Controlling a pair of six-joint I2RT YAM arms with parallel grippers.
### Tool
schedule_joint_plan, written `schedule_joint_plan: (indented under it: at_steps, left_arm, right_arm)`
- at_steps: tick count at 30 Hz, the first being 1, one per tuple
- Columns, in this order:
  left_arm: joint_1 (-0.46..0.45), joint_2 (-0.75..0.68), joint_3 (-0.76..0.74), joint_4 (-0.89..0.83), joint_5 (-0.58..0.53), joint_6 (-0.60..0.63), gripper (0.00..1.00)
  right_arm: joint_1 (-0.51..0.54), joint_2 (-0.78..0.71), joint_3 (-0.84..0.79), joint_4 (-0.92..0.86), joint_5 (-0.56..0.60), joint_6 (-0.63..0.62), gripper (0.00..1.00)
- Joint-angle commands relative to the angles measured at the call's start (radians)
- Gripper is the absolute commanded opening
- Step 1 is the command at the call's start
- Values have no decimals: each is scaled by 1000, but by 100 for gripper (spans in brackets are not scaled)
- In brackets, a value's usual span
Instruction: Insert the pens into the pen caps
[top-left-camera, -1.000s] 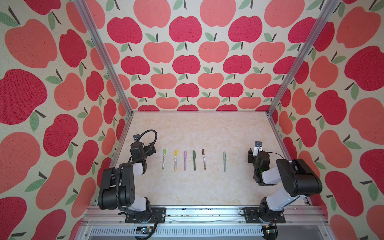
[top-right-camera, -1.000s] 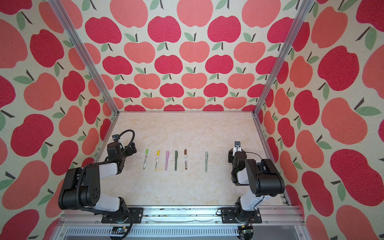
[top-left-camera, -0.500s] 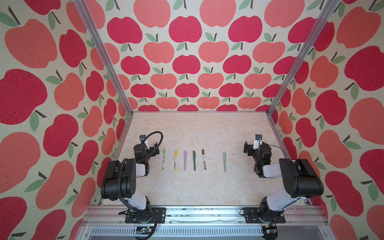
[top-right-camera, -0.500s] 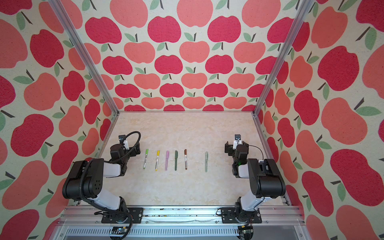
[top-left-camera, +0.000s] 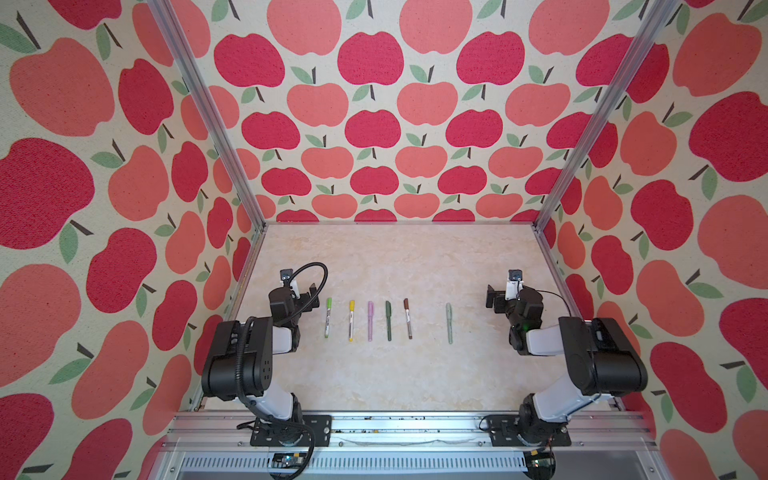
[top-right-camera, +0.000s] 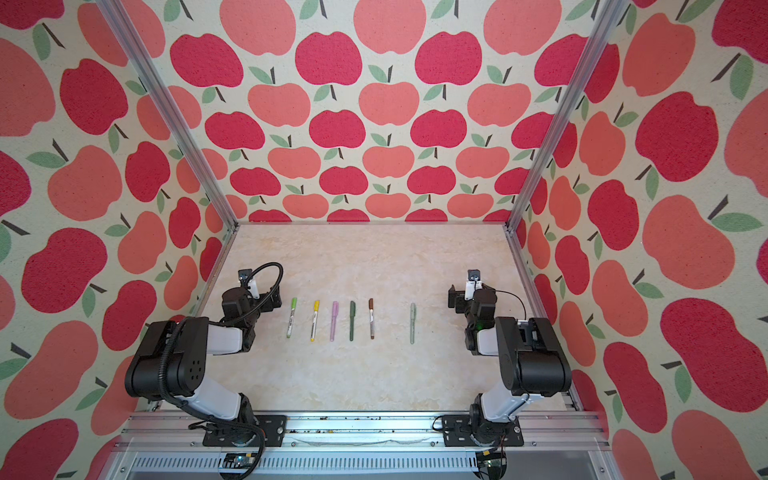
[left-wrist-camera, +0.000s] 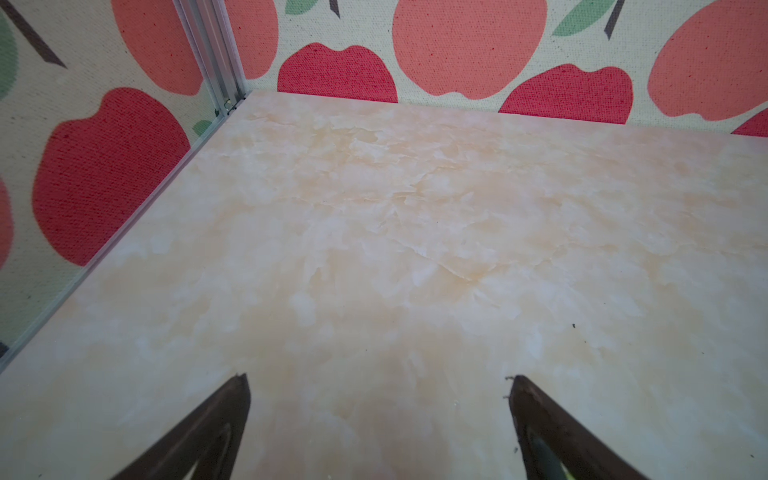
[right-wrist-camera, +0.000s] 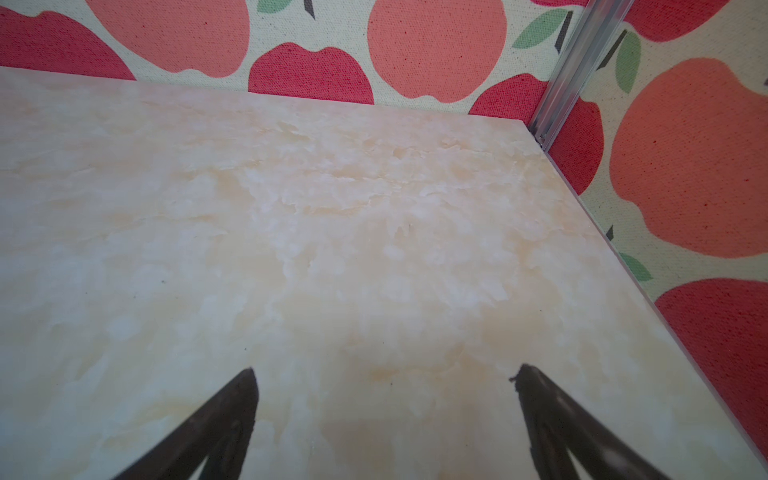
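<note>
Left pincer (left-wrist-camera: 378, 379): spread wide, empty, over bare table (top-left-camera: 395, 374), just left of the row.
Right pincer (right-wrist-camera: 386, 370): wide and empty, well right of the row.
Pens (top-left-camera: 388, 321): 6 lie parallel in 1 row mid-table, the sage one set apart on the right.
Pen caps (top-left-camera: 329, 302): all 6 sit on barrels at the far ends; none lies loose.
Change: within the last second the right pincer has widened from a narrower gap; the row has not shifted.
Meaning: the capping looks finished, and that widening was probably the last release.
</note>
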Motion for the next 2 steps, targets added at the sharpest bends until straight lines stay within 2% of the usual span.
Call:
schedule_joint_plan:
  at_steps: [1,2]
  left_arm:
    - [1,9,-6,32,-14,14,99]
    - [0,9,-6,34,-14,15,99]
  right_arm:
    - [-7,-17,7,3,-31,-1,99]
    - [-8,-18,6,2,-29,-4,99]
